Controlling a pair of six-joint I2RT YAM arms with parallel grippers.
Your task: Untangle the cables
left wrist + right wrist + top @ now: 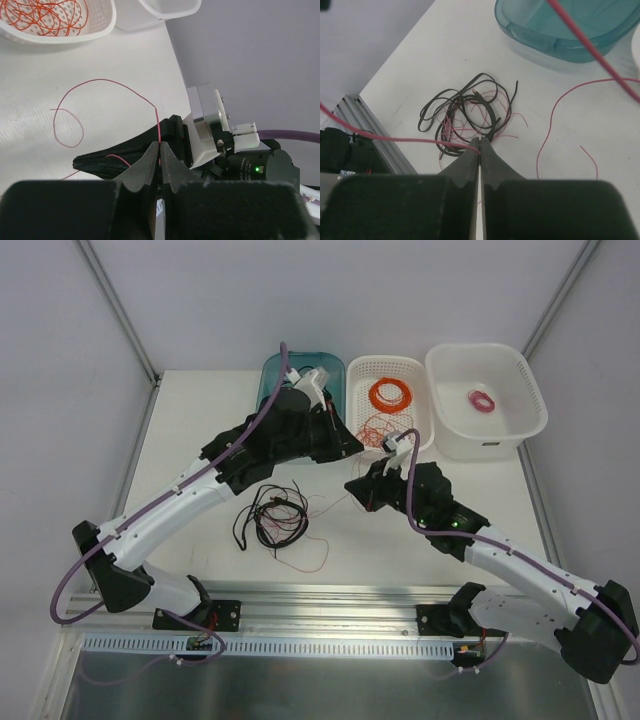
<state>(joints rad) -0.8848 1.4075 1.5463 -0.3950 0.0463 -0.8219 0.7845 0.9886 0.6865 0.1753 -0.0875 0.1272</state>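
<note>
The cables [278, 512] lie as a loose clump on the table: a black cord [465, 107] mixed with a thin pinkish-red wire [507, 112]. My left gripper [352, 450] hangs right of the clump. In the left wrist view it [160, 146] is shut on a thin red wire [107, 81] that loops over the table. My right gripper [353, 486] is just below the left one. In the right wrist view it [479, 142] is shut on the thin red wire [395, 138], above the clump. Loose orange-red strands [376, 430] lie in the white mesh basket.
A teal bin [272, 380] stands at the back behind the left gripper. A white mesh basket [420, 390] holds a neat orange ring coil [390, 394]. A white tub [500, 435] at the back right holds a small pink ring coil [482, 401]. A metal rail [330, 595] runs along the near edge.
</note>
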